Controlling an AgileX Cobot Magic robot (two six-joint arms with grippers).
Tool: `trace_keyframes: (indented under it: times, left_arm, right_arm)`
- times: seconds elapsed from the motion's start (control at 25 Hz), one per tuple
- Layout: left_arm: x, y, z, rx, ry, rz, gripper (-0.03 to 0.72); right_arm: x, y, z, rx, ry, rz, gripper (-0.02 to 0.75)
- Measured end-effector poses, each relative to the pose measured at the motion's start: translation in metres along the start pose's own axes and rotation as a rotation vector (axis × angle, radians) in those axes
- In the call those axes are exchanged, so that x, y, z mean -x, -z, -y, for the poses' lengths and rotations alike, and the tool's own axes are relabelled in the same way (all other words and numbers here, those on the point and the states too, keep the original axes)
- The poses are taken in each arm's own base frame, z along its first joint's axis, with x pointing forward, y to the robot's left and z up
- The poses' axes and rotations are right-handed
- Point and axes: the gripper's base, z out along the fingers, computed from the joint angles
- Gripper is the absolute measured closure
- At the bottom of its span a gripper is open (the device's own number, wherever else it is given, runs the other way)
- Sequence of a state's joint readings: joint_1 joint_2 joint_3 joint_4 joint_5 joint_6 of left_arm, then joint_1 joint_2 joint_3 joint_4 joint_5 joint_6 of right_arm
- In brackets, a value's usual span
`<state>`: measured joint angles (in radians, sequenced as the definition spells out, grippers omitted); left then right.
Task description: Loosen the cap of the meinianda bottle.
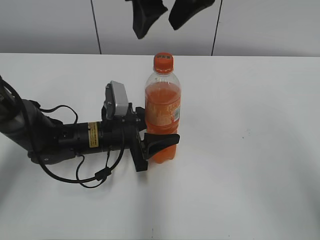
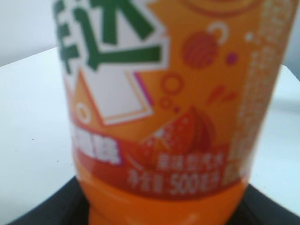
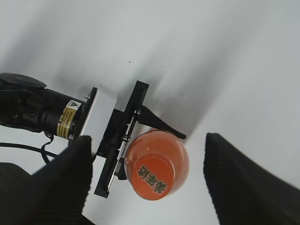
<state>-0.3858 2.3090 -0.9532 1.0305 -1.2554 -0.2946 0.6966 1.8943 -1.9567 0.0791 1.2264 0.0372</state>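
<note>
The bottle stands on the table, gripped low by the left gripper. The right gripper hangs open above the cap. If it closes off-center, it may slip or tip the bottle.

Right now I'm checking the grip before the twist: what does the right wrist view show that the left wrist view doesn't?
Only the right wrist view: the cap from above, the open right gripper straddling it without touching, and the left gripper clamping the meinianda bottle. Only the left wrist view: the label print close up. Both: the bottle and white table.
</note>
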Motion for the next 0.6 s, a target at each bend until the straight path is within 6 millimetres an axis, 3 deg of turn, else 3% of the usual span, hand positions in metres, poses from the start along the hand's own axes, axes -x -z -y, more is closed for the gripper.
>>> trace_keyframes:
  times: [0.24, 0.6]
  left_arm:
    - [0.0, 0.0, 0.0, 0.0, 0.001, 0.0, 0.293]
    - [0.0, 0.0, 0.0, 0.0, 0.001, 0.0, 0.293]
  right_arm:
    - [-0.016, -0.021, 0.002, 0.002, -0.011, -0.095, 0.23]
    - [-0.023, -0.028, 0.001, 0.022, -0.024, -0.129, 0.238]
